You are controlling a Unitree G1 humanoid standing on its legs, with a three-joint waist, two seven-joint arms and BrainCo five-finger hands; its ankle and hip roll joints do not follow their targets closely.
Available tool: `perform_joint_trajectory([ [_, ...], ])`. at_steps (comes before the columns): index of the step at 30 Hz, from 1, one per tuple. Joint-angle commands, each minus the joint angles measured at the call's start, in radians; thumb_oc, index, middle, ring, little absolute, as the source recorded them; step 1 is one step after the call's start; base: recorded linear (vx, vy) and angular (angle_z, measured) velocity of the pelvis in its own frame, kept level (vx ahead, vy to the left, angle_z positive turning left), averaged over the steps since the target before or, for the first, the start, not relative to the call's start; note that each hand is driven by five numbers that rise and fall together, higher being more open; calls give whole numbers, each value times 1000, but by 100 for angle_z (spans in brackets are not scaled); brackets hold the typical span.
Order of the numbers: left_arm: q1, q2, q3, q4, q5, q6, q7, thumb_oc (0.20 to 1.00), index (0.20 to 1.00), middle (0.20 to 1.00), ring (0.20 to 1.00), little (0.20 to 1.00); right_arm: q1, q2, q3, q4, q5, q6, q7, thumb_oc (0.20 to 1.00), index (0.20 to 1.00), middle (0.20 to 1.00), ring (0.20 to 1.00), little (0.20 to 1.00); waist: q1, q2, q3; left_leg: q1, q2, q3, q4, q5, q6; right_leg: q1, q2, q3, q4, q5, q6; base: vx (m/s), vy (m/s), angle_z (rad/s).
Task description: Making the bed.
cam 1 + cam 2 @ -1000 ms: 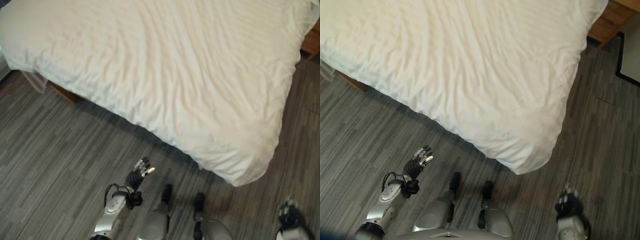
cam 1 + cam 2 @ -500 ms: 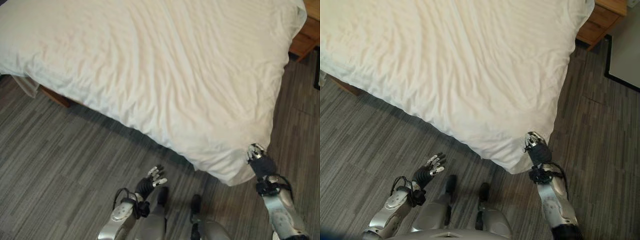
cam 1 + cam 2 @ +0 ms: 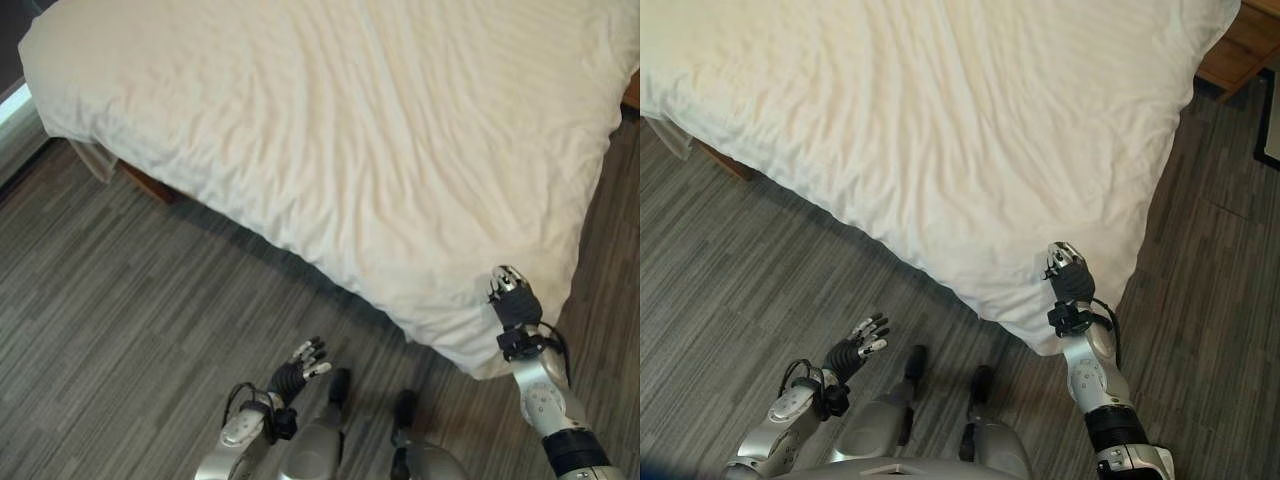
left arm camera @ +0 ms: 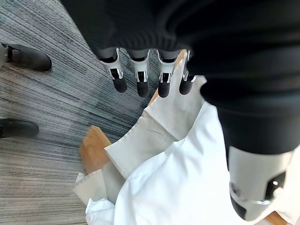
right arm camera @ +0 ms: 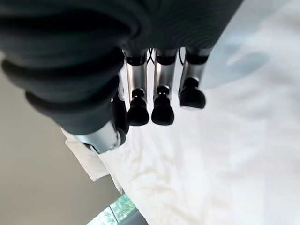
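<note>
Two robot hands show at the bottom of the head views. The left hand [image 3: 297, 364] is low, bottom centre-left, over the grey striped floor [image 3: 120, 320], well apart from the bed. Its fingers [image 4: 139, 77] are straight and spread, loose, holding nothing.

The right hand [image 3: 511, 297] is at the lower right, up by the near corner of the bed, right at the edge of the blanket [image 3: 380, 150]. In its wrist view the fingers [image 5: 161, 101] are curled nearly shut over the white cloth. Can't tell if the tips touch the cloth.

The big white blanket fills the top and middle of the head views. It's spread over the bed w/ lots of small wrinkles and hangs over the near edge and corner. A bit of brown wood bed frame [image 3: 150, 185] peeks out under it at the left. More wood [image 3: 1240, 45] shows at the upper right. In the left wrist view, the robot's own two dark feet stand on the floor.
</note>
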State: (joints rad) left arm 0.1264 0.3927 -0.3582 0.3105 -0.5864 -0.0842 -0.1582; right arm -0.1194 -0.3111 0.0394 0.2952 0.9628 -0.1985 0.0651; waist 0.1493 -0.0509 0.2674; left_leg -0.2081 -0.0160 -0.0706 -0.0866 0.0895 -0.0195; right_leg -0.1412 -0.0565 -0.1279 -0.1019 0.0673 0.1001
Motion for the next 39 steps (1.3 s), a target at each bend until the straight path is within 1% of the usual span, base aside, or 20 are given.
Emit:
perform_joint_trajectory([
  [1,-39,3,-4,-10,-17,-28,3,1000,1000,1000,1000,1000,-40,-23,-61,-32,67,-68,-15,200,200,200,200,200,29,-32,29,-41,-52,-21,-1,17,17,92,-4,-29,15,-11,-3,0,0,0],
  [8,-41,4,9,-2,-24,-31,15,1000,1000,1000,1000,1000,-48,5,-97,59,96,-85,-46,200,200,200,200,200,31,-26,48,-49,-52,-24,-1,19,18,82,-2,-29,15,-8,-4,0,0,0],
  [13,-47,3,8,3,-25,-31,20,1000,1000,1000,1000,1000,-48,5,-96,131,86,-76,-54,200,200,200,200,200,29,-25,55,-50,-53,-22,-1,19,20,79,-1,-29,15,-6,-5,0,0,0],
  [14,-51,1,6,5,-26,-32,21,1000,1000,1000,1000,1000,-47,4,-99,184,75,-68,-59,200,200,200,200,200,27,-23,57,-51,-54,-22,-1,18,21,78,-1,-29,15,-5,-5,0,0,0],
  [15,-51,1,6,5,-26,-32,21,1000,1000,1000,1000,1000,-47,4,-99,184,75,-68,-58,200,200,200,200,200,27,-23,57,-51,-54,-22,-1,18,21,78,-1,-29,15,-5,-5,0,0,0],
  [16,-52,-1,4,7,-28,-32,21,1000,1000,1000,1000,1000,-44,10,-102,241,72,-59,-61,200,200,200,200,200,26,-21,59,-51,-55,-21,-1,17,22,78,-2,-29,15,-5,-6,0,0,0],
  [17,-52,-1,4,7,-28,-32,21,1000,1000,1000,1000,1000,-45,10,-102,243,73,-59,-59,200,200,200,200,200,26,-21,60,-51,-55,-21,-1,17,22,78,-2,-29,15,-5,-6,0,0,0],
  [24,-58,-9,7,28,-24,-35,23,1000,1000,1000,1000,1000,-36,0,-124,520,32,-12,-62,200,200,200,200,200,23,-10,69,-51,-57,-22,-1,16,24,78,-3,-28,15,-5,-6,0,0,0],
  [27,-67,-6,11,31,-26,-38,17,1000,1000,1000,1000,1000,-38,-37,-160,687,11,26,-49,200,200,200,200,200,18,-6,74,-50,-59,-23,-1,16,25,76,-3,-28,15,-4,-7,0,0,0],
  [28,-67,-6,11,31,-26,-38,17,1000,1000,1000,1000,1000,-39,-38,-161,689,12,25,-48,200,200,200,200,200,18,-5,74,-50,-59,-23,-1,16,25,76,-3,-28,15,-4,-7,0,0,0],
  [31,-71,4,14,22,-26,-38,11,1000,1000,1000,1000,1000,-53,-90,-218,781,20,37,-53,200,200,200,200,200,14,-2,76,-49,-59,-22,-1,14,26,75,-3,-27,15,-4,-5,0,0,0],
  [32,-71,4,14,22,-26,-38,11,1000,1000,1000,1000,1000,-53,-90,-218,782,20,37,-53,200,200,200,200,200,14,-2,76,-49,-59,-22,-1,14,26,75,-3,-27,15,-4,-5,0,0,0],
  [34,-70,3,21,26,-22,-37,10,1000,1000,1000,1000,1000,-24,-108,-260,792,38,34,-56,200,200,200,200,200,6,-7,71,-45,-57,-18,-1,10,27,77,-4,-26,15,-4,-4,0,0,0],
  [35,-65,8,40,23,-15,-36,7,1000,1000,1000,1000,1000,32,-126,-302,804,22,36,-60,200,200,200,200,200,-10,-19,61,-39,-54,-14,-1,7,26,81,-3,-23,15,-4,-4,0,0,0],
  [37,-61,10,46,21,-14,-35,6,1000,1000,1000,1000,1000,55,-131,-317,788,14,36,-62,200,200,200,200,200,-15,-24,56,-36,-53,-12,-1,6,27,83,-2,-21,15,-4,-4,0,0,0],
  [38,-60,13,66,22,-20,-35,3,1000,1000,1000,1000,1000,97,-147,-364,768,27,28,-58,200,200,200,200,200,-31,-36,46,-31,-49,-8,-1,3,26,86,0,-15,15,-4,-4,0,0,0],
  [39,-60,13,65,22,-20,-35,2,1000,1000,1000,1000,1000,99,-146,-365,766,27,29,-58,200,200,200,200,200,-30,-36,45,-31,-49,-8,-1,3,26,86,0,-14,15,-5,-4,6,-5,-3],
])
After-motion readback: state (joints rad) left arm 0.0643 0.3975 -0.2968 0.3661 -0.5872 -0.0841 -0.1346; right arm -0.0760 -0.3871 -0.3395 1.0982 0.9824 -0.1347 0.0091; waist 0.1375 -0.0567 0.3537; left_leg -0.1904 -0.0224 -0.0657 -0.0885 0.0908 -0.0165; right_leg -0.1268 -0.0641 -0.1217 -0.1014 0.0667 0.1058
